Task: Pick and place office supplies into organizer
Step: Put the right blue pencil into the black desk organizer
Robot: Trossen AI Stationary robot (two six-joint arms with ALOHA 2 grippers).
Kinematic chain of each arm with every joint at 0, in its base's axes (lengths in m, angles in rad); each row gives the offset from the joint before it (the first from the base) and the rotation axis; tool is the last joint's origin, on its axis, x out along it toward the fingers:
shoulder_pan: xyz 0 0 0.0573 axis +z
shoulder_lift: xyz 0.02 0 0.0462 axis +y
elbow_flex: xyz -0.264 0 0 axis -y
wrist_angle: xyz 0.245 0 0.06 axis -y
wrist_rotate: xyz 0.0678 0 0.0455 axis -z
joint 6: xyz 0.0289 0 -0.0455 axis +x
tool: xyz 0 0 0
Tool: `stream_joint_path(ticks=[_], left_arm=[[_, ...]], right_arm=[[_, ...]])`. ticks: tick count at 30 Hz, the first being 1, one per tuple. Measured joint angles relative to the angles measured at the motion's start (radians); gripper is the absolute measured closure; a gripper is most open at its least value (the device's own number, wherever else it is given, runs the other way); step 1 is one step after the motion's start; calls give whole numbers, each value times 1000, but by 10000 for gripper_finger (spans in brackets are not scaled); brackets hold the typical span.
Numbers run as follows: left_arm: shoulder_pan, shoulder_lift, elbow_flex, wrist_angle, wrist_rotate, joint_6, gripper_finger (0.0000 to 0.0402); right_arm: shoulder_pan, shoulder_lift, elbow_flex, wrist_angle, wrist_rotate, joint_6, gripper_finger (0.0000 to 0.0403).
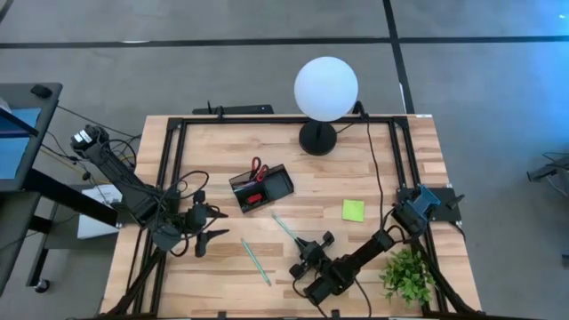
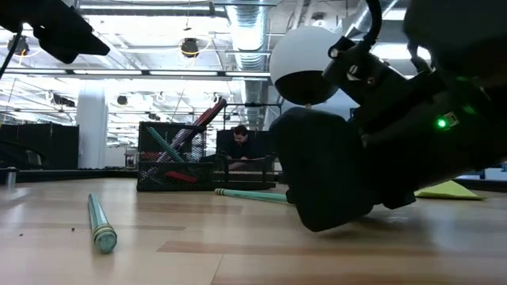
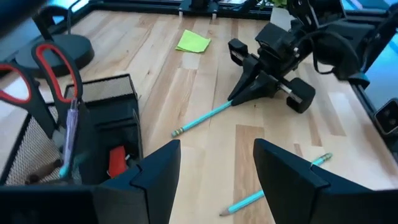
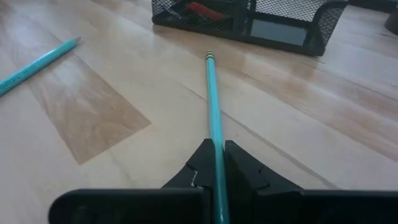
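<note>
The black mesh organizer (image 1: pixel 260 189) stands mid-table and holds red-handled scissors (image 3: pixel 55 67), a pen (image 3: pixel 69 132) and a small red block (image 3: pixel 116 159). My right gripper (image 1: pixel 302 243) is low over the table near the front, shut on a teal pencil (image 4: pixel 213 99) that points toward the organizer. A second teal pencil (image 1: pixel 256 260) lies flat on the table to the left of it. A lime-green sticky pad (image 1: pixel 353 210) lies flat on the right. My left gripper (image 3: pixel 217 158) hovers open at the front left, holding nothing. My right gripper pinches the teal pencil (image 4: pixel 217 163) between its two fingers, close to the end opposite the eraser. The fingers lie along the pencil, slanting low from the table's near right. The pencil sticks straight out ahead; I cannot tell whether its eraser end (image 4: pixel 209 58) touches the wood.
A white globe lamp (image 1: pixel 325 89) on a black foot stands at the far edge. A green plant (image 1: pixel 408 276) sits at the near right corner. A black frame (image 1: pixel 169 160) runs around the tabletop. Bare wood lies between the organizer and the sticky pad.
</note>
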Motion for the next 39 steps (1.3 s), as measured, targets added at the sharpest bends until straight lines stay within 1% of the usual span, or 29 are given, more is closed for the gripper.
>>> stream_joint_path(ticks=[3, 7, 11, 14, 16, 20, 23, 29, 32, 35, 37, 39], left_arm=[[0, 0, 0, 4, -25, 9, 203], [0, 0, 0, 28, -34, -67, 203], [3, 0, 0, 59, -119, -46, 203], [8, 0, 0, 60, -163, -47, 203], [8, 0, 0, 56, -173, -41, 203], [16, 0, 0, 54, -172, -18, 203], [26, 0, 0, 54, -173, -22, 203], [49, 0, 0, 29, -90, 69, 203], [48, 0, 0, 24, -45, 147, 203], [48, 0, 0, 11, -38, 253, 203], [48, 0, 0, 7, -60, 263, 203], [48, -2, 0, 8, -70, 235, 203]], right_arm=[[0, 0, 0, 1, 7, 0, 390], [0, -1, 2, 2, 26, 0, 394], [0, -3, 2, 10, 38, 0, 393], [2, -3, 9, 9, 70, -1, 393], [5, -3, 31, 8, 86, -39, 394], [7, -5, 100, 6, 98, -165, 393], [1, -5, 164, -34, 104, -235, 393], [-30, -5, 333, -260, 101, -240, 393], [-47, -5, 446, -422, 88, -242, 393], [-73, -6, 571, -632, 14, -235, 393], [-96, -6, 652, -776, -60, -220, 393], [-126, -6, 728, -887, -128, -228, 393]])
